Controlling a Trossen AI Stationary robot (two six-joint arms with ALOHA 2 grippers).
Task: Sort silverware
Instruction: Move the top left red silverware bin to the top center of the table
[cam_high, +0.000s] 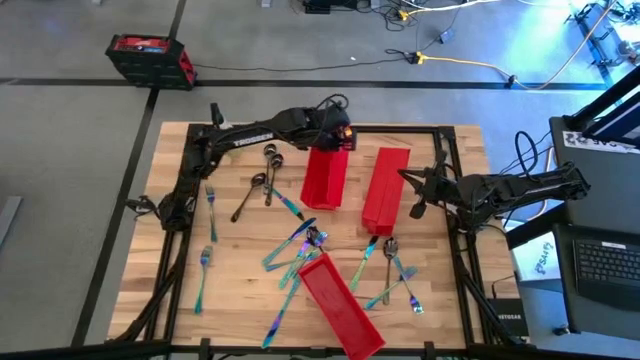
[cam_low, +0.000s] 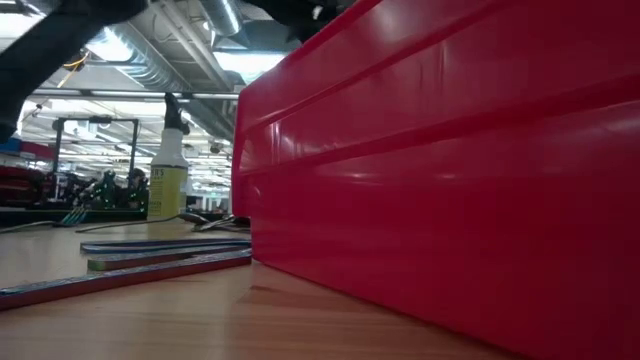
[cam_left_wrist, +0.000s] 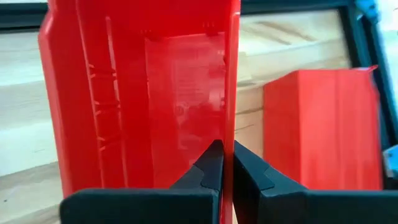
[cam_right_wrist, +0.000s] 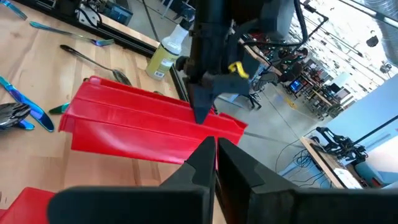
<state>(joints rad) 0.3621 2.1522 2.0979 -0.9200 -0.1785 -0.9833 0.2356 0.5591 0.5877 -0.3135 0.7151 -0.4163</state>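
We see the silverware (cam_high: 300, 245) scattered loose on the wooden desk (cam_high: 240, 290), most of it in a tangle of blue-teal forks and knives just beside the slanted red bin (cam_high: 342, 305) at the near edge. A second cluster lies on the other side of that bin, toward the right arm. A few dark spoons (cam_high: 262, 180) rest farther back, beside the upright red bin (cam_high: 325, 175), and two forks (cam_high: 208, 235) lie apart toward the left arm's base.

We note the left end effector (cam_left_wrist: 225, 165) at the far end of the upright red bin, its two dark fingers (cam_left_wrist: 208, 168) pressed together on the thin edge of the bin's wall. In the right wrist view that same arm stands over the bin's rim.

A third red bin (cam_high: 385, 188) lies just beside the upright one, on the right arm's side. The right end effector (cam_right_wrist: 216, 155) hovers near it, fingers closed together with nothing between them.

In the low view the slanted bin's wall fills most of the frame; pieces of silverware lie flat on the desk beside it, and a spray bottle (cam_low: 168, 170) with yellowish liquid stands beyond them. Off the desk, a red and black case (cam_high: 150, 60) sits on the floor.
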